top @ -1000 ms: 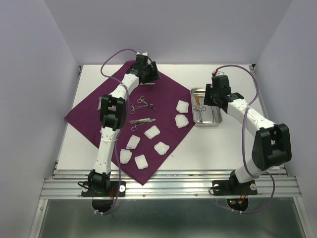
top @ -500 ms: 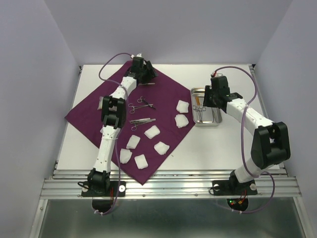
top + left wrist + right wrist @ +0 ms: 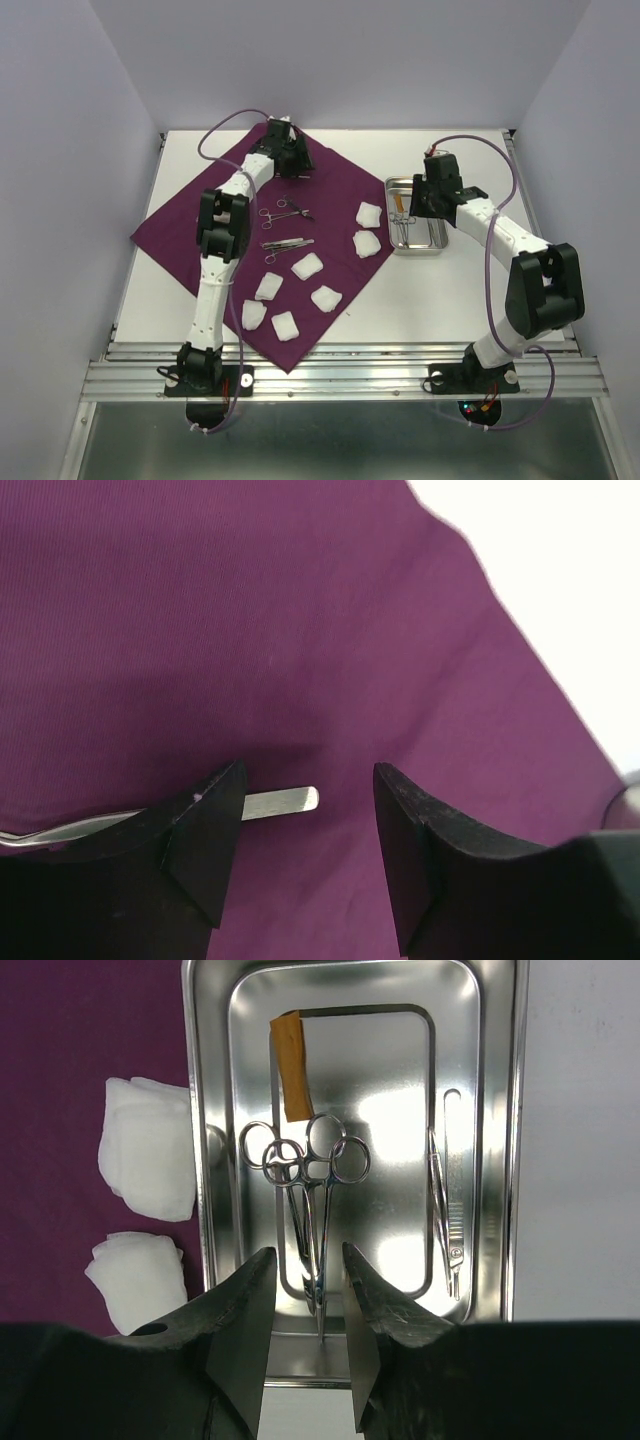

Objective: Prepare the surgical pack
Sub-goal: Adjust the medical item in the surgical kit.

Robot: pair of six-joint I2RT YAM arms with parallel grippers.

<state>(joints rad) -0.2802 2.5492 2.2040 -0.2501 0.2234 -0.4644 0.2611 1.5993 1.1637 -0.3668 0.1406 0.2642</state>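
Left wrist: our left fingers [image 3: 205, 830] wide over an instrument [image 3: 280, 802] laid on the surgical pack [image 3: 250, 610], right fingers [image 3: 240, 1320] narrow, empty, aiming for the forceps [image 3: 310, 1190] in the tray [image 3: 205, 1060]

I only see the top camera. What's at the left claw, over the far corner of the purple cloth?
Observer: The left wrist view shows the left claw open, with a flat steel tip poking out beside one finger, above the surgical pack.
Operator: And the right claw?
Observer: The right claw is open above the steel tray, over two overlapping ring-handled clamps.
Operator: Anything else in there?
Observer: Tweezers lie along one wall, and an orange strip sits near the far end.
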